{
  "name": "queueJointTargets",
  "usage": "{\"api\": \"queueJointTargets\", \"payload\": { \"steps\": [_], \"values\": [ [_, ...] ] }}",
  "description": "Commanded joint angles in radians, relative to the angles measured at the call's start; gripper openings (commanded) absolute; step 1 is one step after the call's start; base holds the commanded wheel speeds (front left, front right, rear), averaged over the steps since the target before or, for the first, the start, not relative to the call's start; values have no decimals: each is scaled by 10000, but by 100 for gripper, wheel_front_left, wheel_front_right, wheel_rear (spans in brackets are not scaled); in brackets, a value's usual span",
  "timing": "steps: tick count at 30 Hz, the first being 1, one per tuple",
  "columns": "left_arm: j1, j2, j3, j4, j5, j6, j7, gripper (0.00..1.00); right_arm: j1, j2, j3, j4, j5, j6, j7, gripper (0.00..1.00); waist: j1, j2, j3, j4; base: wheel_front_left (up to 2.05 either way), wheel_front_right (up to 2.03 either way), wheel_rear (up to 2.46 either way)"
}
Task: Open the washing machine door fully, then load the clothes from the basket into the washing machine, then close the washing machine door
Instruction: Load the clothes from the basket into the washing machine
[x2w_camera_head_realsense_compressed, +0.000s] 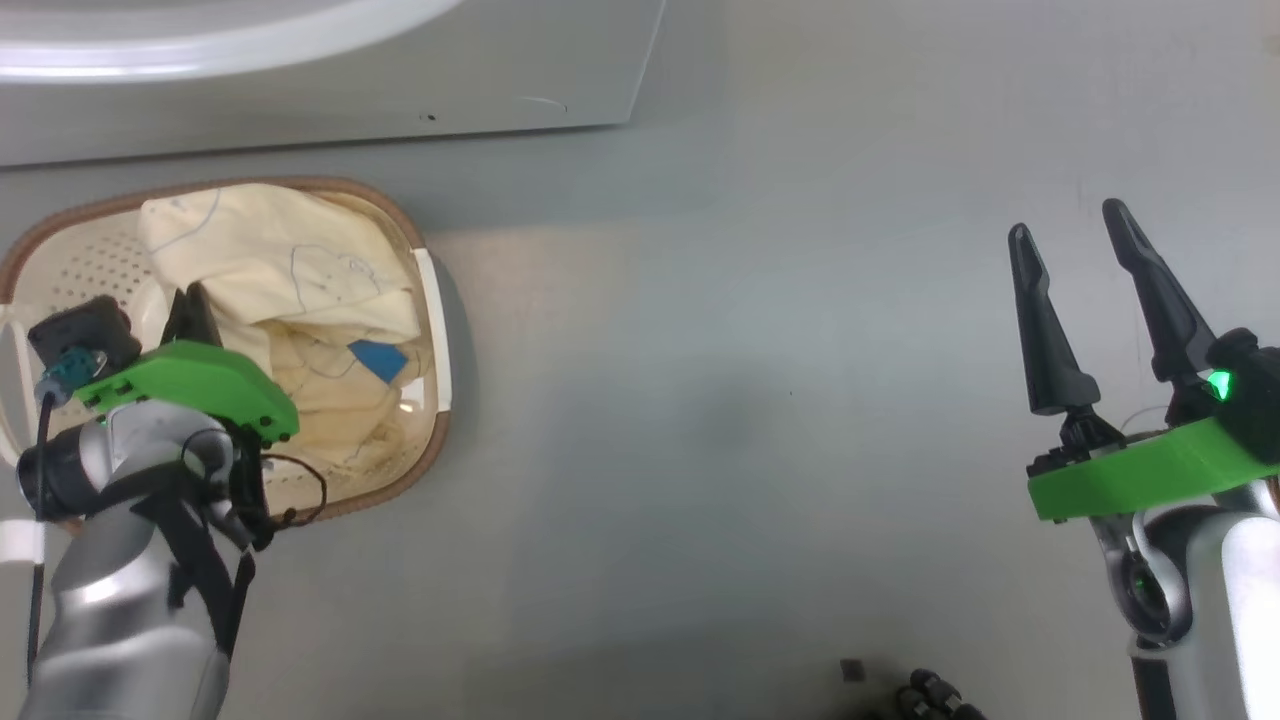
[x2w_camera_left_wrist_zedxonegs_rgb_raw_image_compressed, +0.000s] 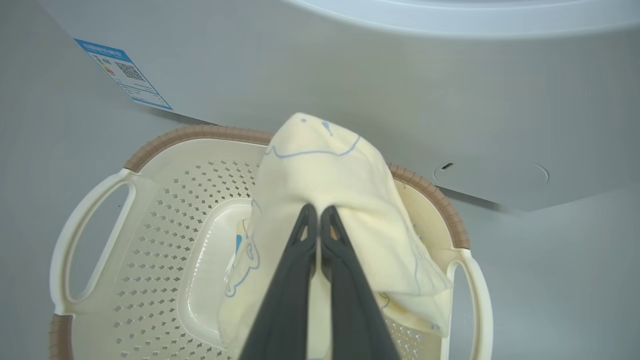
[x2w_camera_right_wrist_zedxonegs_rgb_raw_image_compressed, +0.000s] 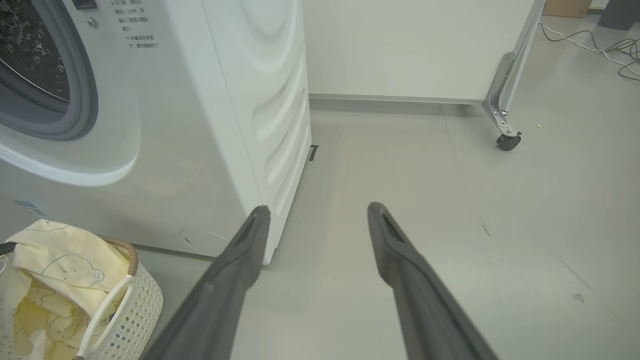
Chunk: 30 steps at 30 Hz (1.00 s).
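Note:
The cream basket (x2w_camera_head_realsense_compressed: 432, 300) with a brown rim sits on the floor against the washing machine (x2w_camera_head_realsense_compressed: 350, 90). Cream-yellow clothes (x2w_camera_head_realsense_compressed: 290, 260) with blue bear outlines are piled in it. In the left wrist view my left gripper (x2w_camera_left_wrist_zedxonegs_rgb_raw_image_compressed: 318, 212) is shut on a fold of the clothes (x2w_camera_left_wrist_zedxonegs_rgb_raw_image_compressed: 330, 170), raised above the basket (x2w_camera_left_wrist_zedxonegs_rgb_raw_image_compressed: 200, 132). My right gripper (x2w_camera_head_realsense_compressed: 1066, 222) hangs open over bare floor, far to the right. The right wrist view shows the washing machine (x2w_camera_right_wrist_zedxonegs_rgb_raw_image_compressed: 200, 125) with its grey gasket (x2w_camera_right_wrist_zedxonegs_rgb_raw_image_compressed: 75, 100) and steel drum (x2w_camera_right_wrist_zedxonegs_rgb_raw_image_compressed: 25, 40) exposed. The washing machine door is out of view.
Grey floor (x2w_camera_head_realsense_compressed: 720, 400) stretches wide between the basket and my right arm. A white panel on a caster wheel (x2w_camera_right_wrist_zedxonegs_rgb_raw_image_compressed: 507, 141) stands behind the machine's right side, with cables (x2w_camera_right_wrist_zedxonegs_rgb_raw_image_compressed: 600, 50) on the floor beyond. A blue label sticker (x2w_camera_left_wrist_zedxonegs_rgb_raw_image_compressed: 125, 75) marks the machine's lower front.

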Motion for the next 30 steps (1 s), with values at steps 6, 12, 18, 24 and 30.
{"api": "queueJointTargets", "payload": {
  "steps": [6, 12, 18, 24, 30],
  "values": [
    [2007, 426, 1279, -2583, 1075, 509, -141, 0, 542, -60, 85, -119, -116, -2, 109, 100, 0, -1, -1503, 107, 0, 0, 0],
    [3453, 233, 1974, -4474, 1958, 696, -142, 0, 931, -38, -5, -83, -211, -2, 284, 100, 0, -1, -2508, 201, 0, 0, 0],
    [4485, 48, 2304, -5760, 2481, 725, -142, 0, 1206, -22, -3, -60, -270, -2, 437, 100, 0, -1, -3365, 251, 0, 0, 0],
    [5334, -24, 2293, -6549, 2802, 762, -142, 0, 1538, -3, 47, -53, -357, -2, 574, 100, 0, -1, -4113, 354, 0, 0, 0],
    [6054, -68, 2137, -7126, 2915, 754, -114, 0, 1877, -10, 178, -79, -514, -2, 743, 100, 0, -1, -4799, 467, 0, 0, 0]
  ]
}}
